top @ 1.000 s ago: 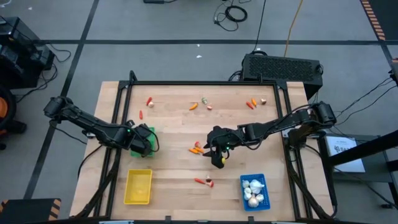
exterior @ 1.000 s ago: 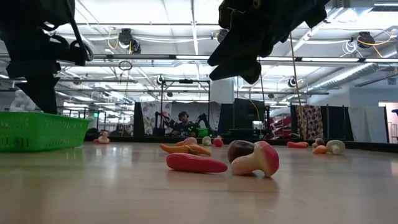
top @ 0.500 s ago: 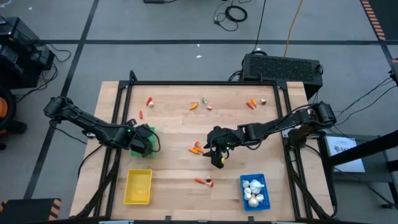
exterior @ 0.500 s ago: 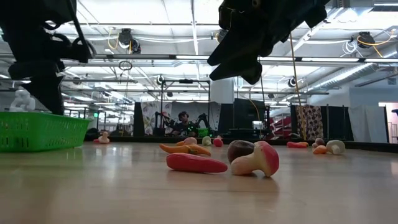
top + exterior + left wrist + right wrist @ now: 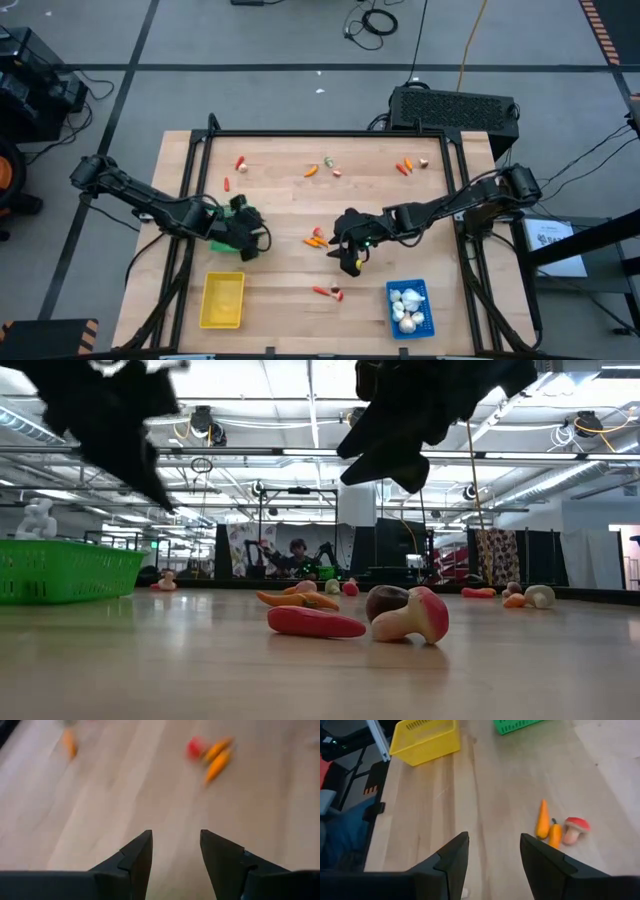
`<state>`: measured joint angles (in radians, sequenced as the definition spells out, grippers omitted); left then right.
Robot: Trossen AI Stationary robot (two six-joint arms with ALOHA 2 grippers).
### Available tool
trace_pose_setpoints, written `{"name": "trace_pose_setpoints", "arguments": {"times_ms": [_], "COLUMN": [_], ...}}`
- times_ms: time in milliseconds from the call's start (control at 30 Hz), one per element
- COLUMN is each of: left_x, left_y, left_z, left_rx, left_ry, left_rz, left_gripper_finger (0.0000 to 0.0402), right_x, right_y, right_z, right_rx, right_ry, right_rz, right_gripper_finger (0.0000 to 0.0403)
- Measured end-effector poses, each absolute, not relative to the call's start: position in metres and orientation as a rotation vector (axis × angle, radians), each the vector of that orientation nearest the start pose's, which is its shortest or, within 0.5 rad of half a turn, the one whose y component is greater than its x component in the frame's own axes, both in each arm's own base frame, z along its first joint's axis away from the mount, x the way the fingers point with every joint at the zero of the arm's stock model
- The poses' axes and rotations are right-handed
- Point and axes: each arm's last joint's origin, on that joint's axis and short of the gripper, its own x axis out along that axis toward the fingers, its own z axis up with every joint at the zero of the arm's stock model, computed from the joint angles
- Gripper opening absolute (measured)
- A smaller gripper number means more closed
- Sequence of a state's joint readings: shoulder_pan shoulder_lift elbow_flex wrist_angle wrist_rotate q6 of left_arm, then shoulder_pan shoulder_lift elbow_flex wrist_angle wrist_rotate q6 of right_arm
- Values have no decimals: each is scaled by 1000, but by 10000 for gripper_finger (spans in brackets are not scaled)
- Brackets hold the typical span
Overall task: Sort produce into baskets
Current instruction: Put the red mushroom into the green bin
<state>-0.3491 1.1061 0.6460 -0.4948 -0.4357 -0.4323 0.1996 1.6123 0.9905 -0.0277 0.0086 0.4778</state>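
Hovering over the wooden worktop [image 5: 280, 270], both hands are being shown with fingers parted and nothing held. The left hand [image 5: 255, 240] is being seen just beside the green basket [image 5: 222, 238], its fingers [image 5: 137, 857] spread over bare wood. The right hand [image 5: 350, 262] is being held mid-worktop, near two orange carrots [image 5: 547, 827] and a red-capped mushroom [image 5: 574, 829]. The yellow basket [image 5: 222, 299] is lying empty at the near left; the blue basket [image 5: 410, 306] at the near right is holding white garlic bulbs [image 5: 406, 308]. More produce [image 5: 325, 167] is lying scattered along the far side, and a red piece [image 5: 313, 622] with a mushroom [image 5: 412, 616] nearer the front.
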Motion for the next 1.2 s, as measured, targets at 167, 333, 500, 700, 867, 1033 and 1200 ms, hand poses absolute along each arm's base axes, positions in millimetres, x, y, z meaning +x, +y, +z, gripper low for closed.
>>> {"name": "trace_pose_setpoints", "arguments": {"times_ms": [167,333,500,700,867,1033,1200], "left_x": [218,241,266,306,336,362,379], "left_y": [-77,-105,-133,-166,-189,-203,-212], "left_z": [227,226,206,193,182,167,149], "left_rx": [-40,8,109,206,324,412,417], "left_ry": [569,383,391,421,412,414,432], "left_rz": [27,-182,-264,-307,-345,-362,-406], "left_gripper_finger": [173,173,173,173,173,173,173], "right_x": [333,331,330,329,328,325,322], "right_y": [78,87,90,89,89,88,87], "right_z": [215,214,214,214,212,208,205], "right_rx": [400,384,367,366,360,364,376], "right_ry": [685,690,684,687,708,765,803], "right_rz": [48,56,40,36,31,8,-13], "right_gripper_finger": [169,169,169,169,169,169,169]}}
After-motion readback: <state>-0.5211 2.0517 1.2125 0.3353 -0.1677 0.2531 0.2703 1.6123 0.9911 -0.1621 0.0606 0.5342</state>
